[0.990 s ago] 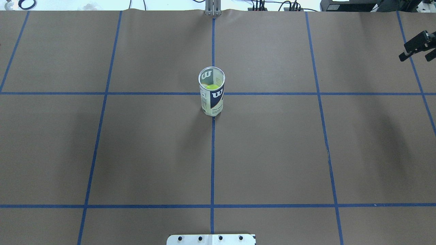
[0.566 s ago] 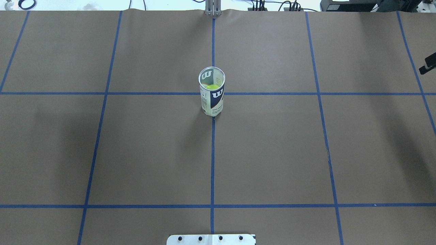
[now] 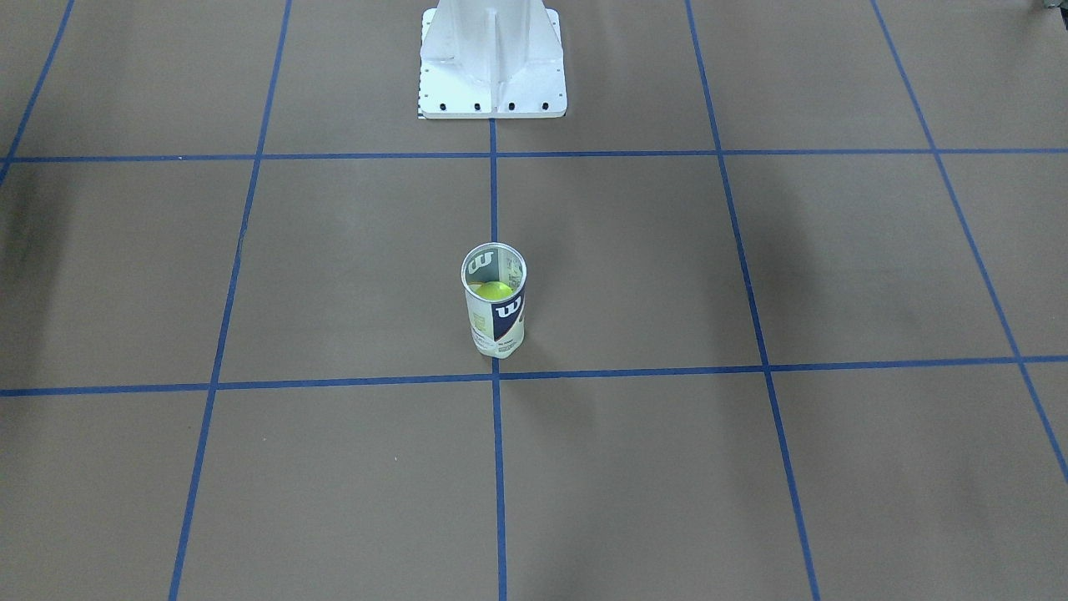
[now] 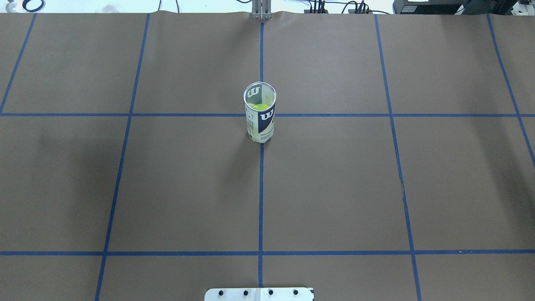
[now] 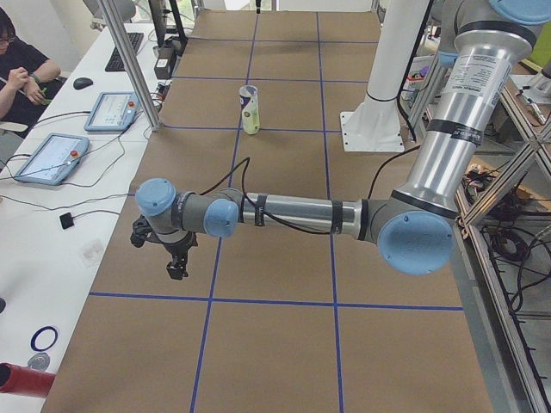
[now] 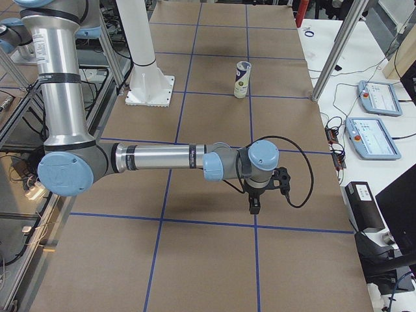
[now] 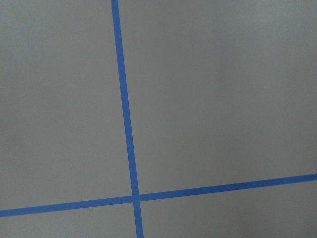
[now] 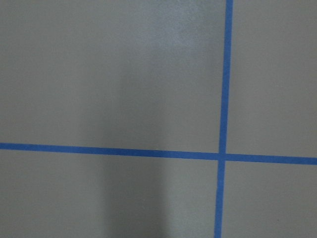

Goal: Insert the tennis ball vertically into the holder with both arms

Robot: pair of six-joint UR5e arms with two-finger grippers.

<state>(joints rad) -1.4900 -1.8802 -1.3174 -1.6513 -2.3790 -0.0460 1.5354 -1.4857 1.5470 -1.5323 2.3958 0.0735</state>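
The holder stands upright at the table's centre, mouth up, with a yellow-green tennis ball inside it. It also shows in the front view, with the ball, and small in both side views. My left arm is stretched low over the table, with its gripper pointing down, far from the holder. My right arm is stretched likewise, its gripper pointing down. I cannot tell whether either gripper is open or shut. Both wrist views show only brown paper and blue tape.
The white bolted base pedestal stands at the robot's side. Blue tape lines grid the brown table. A person, tablets and metal posts line the far side benches.
The right gripper, at the overhead view's right edge a second ago, slid outward and has left that view. The holder and ball have not moved.
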